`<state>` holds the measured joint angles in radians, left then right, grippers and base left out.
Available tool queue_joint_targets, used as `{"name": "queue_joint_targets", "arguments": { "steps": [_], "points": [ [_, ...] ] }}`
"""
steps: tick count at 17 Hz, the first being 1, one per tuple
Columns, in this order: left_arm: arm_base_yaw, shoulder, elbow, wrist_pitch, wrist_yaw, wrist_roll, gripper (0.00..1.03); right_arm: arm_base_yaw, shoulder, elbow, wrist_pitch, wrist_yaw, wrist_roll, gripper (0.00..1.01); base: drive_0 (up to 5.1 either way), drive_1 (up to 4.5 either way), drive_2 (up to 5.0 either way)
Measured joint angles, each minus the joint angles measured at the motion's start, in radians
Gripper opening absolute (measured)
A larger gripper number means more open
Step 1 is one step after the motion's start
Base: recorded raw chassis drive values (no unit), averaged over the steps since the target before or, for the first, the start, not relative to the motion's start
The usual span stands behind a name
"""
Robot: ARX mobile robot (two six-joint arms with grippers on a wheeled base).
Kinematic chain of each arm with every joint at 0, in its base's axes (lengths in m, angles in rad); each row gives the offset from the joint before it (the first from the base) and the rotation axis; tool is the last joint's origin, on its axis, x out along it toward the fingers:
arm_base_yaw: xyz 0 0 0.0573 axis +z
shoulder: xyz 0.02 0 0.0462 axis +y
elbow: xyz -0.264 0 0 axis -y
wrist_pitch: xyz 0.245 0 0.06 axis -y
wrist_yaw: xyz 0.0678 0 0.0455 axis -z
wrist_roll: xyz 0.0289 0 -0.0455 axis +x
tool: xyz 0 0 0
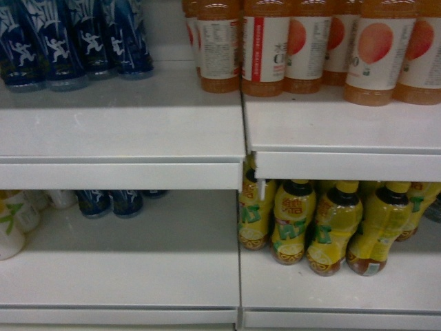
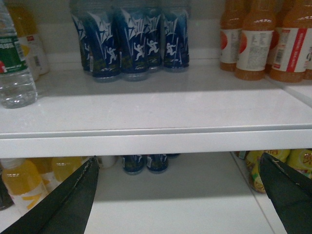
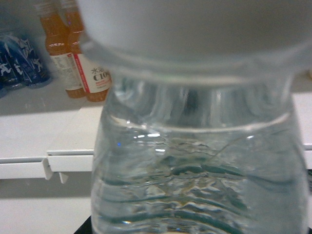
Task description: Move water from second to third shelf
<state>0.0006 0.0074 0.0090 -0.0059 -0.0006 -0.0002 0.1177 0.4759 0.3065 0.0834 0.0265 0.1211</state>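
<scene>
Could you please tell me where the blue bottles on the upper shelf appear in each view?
Head: blue bottles at the top left, their tops cut off by the frame.
Left wrist: upper middle, at the back of the shelf.
Right wrist: far left edge, small and blurred.
Shared landmark: the orange bottles stand to their right in all three views.

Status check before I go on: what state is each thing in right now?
Left gripper: open, fingers wide apart, nothing between them.
Right fingers: not visible.
Shelf water bottle: upright on the upper shelf, untouched.
Close water bottle: upright, filled, fills the right wrist view; grip hidden.
Blue bottles: standing at the back.
Orange bottles: standing.
Yellow bottles: standing, capped, lower shelf.
</scene>
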Motion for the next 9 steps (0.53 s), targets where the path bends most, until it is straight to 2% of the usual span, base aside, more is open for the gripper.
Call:
{"name": "queue_joint_targets", "arguments": {
  "steps": [9],
  "points": [
    [0.0, 0.0, 0.0, 0.0, 0.0, 0.0, 0.98, 0.0, 0.0, 0.0, 0.0, 0.0, -0.001, 0.43, -4.7, 2.34, 2.3]
  ]
}}
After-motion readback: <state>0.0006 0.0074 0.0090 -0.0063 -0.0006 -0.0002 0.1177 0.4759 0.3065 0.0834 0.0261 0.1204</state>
